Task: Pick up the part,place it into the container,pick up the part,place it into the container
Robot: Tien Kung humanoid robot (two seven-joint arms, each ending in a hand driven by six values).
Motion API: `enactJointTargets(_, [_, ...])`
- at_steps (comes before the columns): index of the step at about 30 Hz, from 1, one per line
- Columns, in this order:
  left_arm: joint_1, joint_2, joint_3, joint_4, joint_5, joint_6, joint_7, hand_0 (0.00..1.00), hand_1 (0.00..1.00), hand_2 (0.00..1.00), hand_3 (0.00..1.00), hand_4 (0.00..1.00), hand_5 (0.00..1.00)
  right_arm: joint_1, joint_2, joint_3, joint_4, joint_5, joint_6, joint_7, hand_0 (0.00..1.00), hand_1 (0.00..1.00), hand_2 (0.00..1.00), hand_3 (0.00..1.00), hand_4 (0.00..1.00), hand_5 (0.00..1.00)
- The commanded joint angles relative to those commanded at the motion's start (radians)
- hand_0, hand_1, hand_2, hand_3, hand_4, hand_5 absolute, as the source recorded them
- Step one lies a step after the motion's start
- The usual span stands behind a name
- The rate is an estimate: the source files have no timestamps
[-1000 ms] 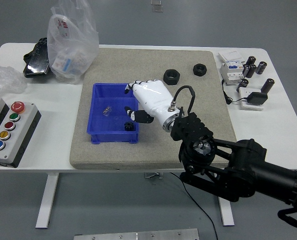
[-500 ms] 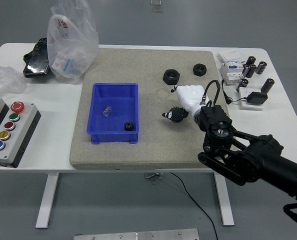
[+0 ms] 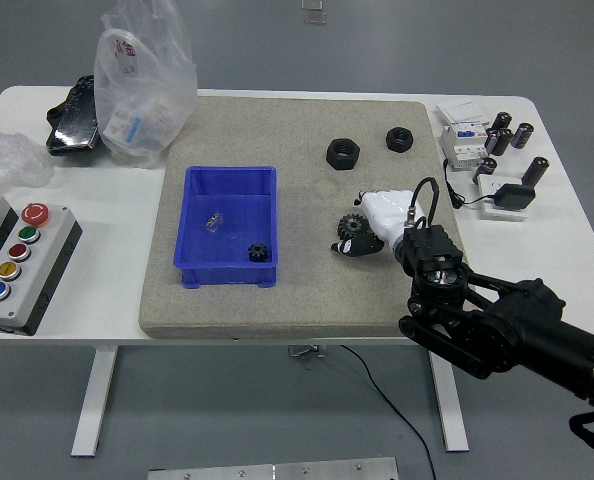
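A white counter (image 3: 277,325) carries a grey felt mat (image 3: 307,290), seen from above. The robot's right arm (image 3: 507,325) reaches in from the lower right, ending in a white right hand (image 3: 372,222) low over the mat. Its dark-tipped fingers (image 3: 347,245) curl downward around a small black gear (image 3: 353,224), which sits on the mat just under and between the fingertips; whether they truly grip the gear or merely cage it cannot be told.

To the left of the fingers, well apart, stands a blue container (image 3: 189,225) on the mat. Inside it lie a small black part (image 3: 258,252) near its lower right corner and a tiny clear piece (image 3: 214,222) nearer the middle.

Beyond the fingers, toward the far side of the mat, sit two black hex nuts: one (image 3: 343,153) close by, another (image 3: 401,139) farther right.

Off the mat, right of the hand, are a white electrical module (image 3: 462,140), several dark cylinders (image 3: 507,135) and a small black-and-white device (image 3: 507,197). Far left of the fingers are a grey button box (image 3: 17,265) with coloured buttons, a clear plastic bag (image 3: 142,85) and a black object (image 3: 75,118).
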Motion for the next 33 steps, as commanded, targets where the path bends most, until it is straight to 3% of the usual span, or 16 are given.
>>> enactJointTargets(2, [-0.001, 0.0, 0.002, 0.0, -0.002, 0.0, -0.001, 0.663, 0.576, 0.572, 0.649, 0.755, 0.366, -0.002, 0.001, -0.007, 0.0, 0.003, 0.001, 0.004, 0.244, 0.451, 0.518, 0.55, 0.303, 0.212])
enactJointTargets(3, [-0.001, 0.0, 0.002, 0.0, -0.002, 0.0, -0.002, 0.663, 0.577, 0.573, 0.649, 0.754, 0.366, -0.003, 0.001, -0.01, 0.0, 0.003, 0.001, 0.006, 0.233, 0.419, 0.422, 0.457, 0.185, 0.182])
enactJointTargets(8, [0.0, 0.0, 0.005, 0.0, -0.005, 0.0, -0.004, 0.663, 0.577, 0.573, 0.649, 0.754, 0.366, -0.009, -0.001, -0.014, 0.012, -0.004, -0.016, 0.019, 0.233, 0.419, 0.422, 0.457, 0.185, 0.182])
enactJointTargets(9, [0.0, 0.0, 0.005, 0.0, -0.005, 0.0, -0.004, 0.663, 0.577, 0.573, 0.648, 0.755, 0.368, -0.009, -0.001, -0.014, 0.015, -0.006, -0.019, 0.021, 0.223, 0.4, 0.314, 0.356, 0.159, 0.086])
enactJointTargets(16, [0.001, -0.001, 0.007, 0.0, -0.008, 0.001, -0.007, 0.663, 0.577, 0.573, 0.648, 0.758, 0.374, -0.012, -0.015, 0.007, 0.064, -0.025, -0.05, 0.03, 0.22, 0.395, 0.283, 0.336, 0.119, 0.08])
enactJointTargets(21, [0.005, -0.002, 0.001, 0.0, -0.003, 0.001, -0.005, 0.663, 0.577, 0.573, 0.647, 0.754, 0.373, -0.01, -0.036, 0.041, 0.167, -0.082, -0.057, 0.026, 0.23, 0.396, 0.277, 0.342, 0.099, 0.059])
enactJointTargets(26, [0.011, -0.007, -0.01, 0.0, 0.018, 0.001, 0.004, 0.663, 0.577, 0.573, 0.647, 0.754, 0.373, -0.006, -0.003, 0.032, 0.271, -0.16, -0.07, 0.042, 0.23, 0.396, 0.277, 0.342, 0.099, 0.059])
enactJointTargets(28, [0.012, -0.009, -0.012, 0.0, 0.021, 0.001, 0.007, 0.664, 0.577, 0.573, 0.647, 0.758, 0.378, -0.004, 0.015, 0.014, 0.309, -0.187, -0.082, 0.057, 0.256, 0.421, 0.314, 0.38, 0.147, 0.011])
enactJointTargets(32, [0.011, -0.01, -0.012, 0.0, 0.021, 0.001, 0.008, 0.664, 0.577, 0.573, 0.647, 0.758, 0.378, 0.002, 0.039, -0.025, 0.328, -0.208, -0.064, 0.11, 0.256, 0.421, 0.314, 0.38, 0.147, 0.011])
enactJointTargets(33, [0.011, -0.01, -0.012, 0.0, 0.022, 0.001, 0.008, 0.664, 0.577, 0.573, 0.646, 0.759, 0.38, 0.002, 0.042, -0.029, 0.327, -0.215, -0.06, 0.12, 0.623, 0.637, 0.62, 0.62, 0.179, 0.083])
